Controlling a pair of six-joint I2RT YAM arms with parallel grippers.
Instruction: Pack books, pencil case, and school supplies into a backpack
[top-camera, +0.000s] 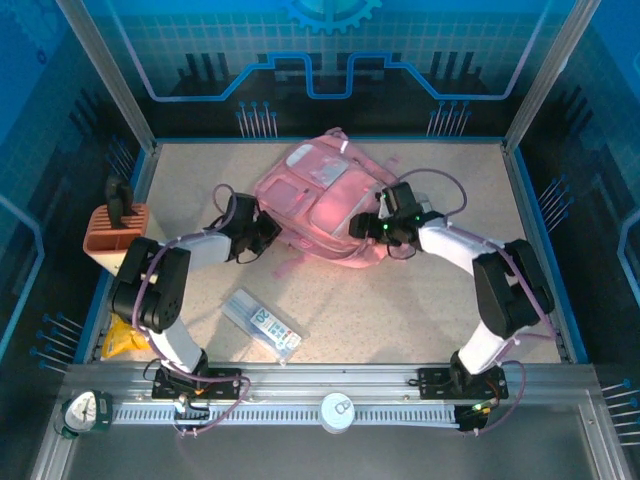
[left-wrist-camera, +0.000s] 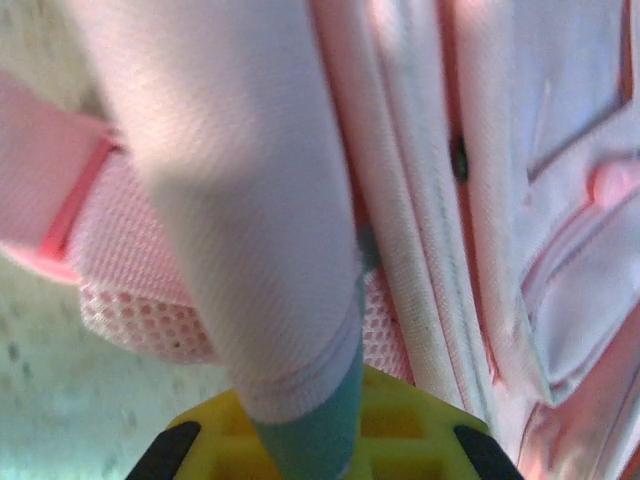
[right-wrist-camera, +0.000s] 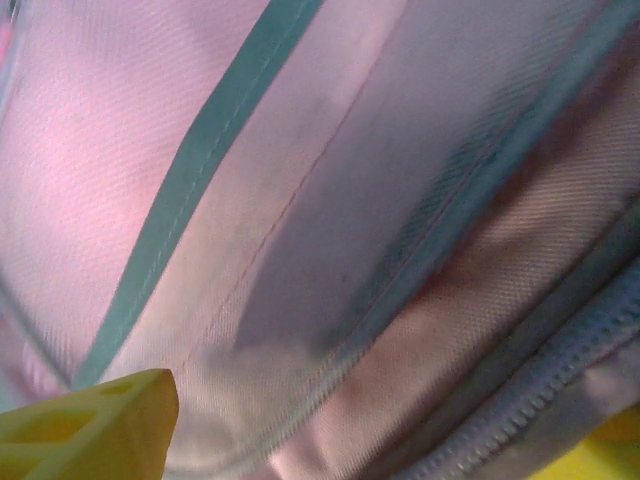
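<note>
Pink backpack (top-camera: 318, 200) lying flat at the middle of the table (top-camera: 430, 300), front panels up. Its long axis slants from far-left to near-right, and its straps trail toward the arm bases. The left gripper (top-camera: 262, 233) sits at the bag's left edge and the right gripper (top-camera: 378, 226) at its near-right edge, so the bag lies between them: rightward of your left pincer, leftward of your right one, and about equally close to both. In the left wrist view the fingers (left-wrist-camera: 405, 425) are closed down on a fold of pink fabric with teal edging, probably a strap or flap of the bag. In the right wrist view the fingers (right-wrist-camera: 90, 425) stand wide apart with the bag's side panel pressed close between them; you cannot tell whether they bear on it. A closed zip (right-wrist-camera: 520, 440) runs just beside the right pincer, so the step in hand is likely steadying the bag to get it open. The pencil case (top-camera: 262, 322) lies well apart, toward the near edge, its long axis slanting from far-left to near-right. It is nearer your left arm.
</note>
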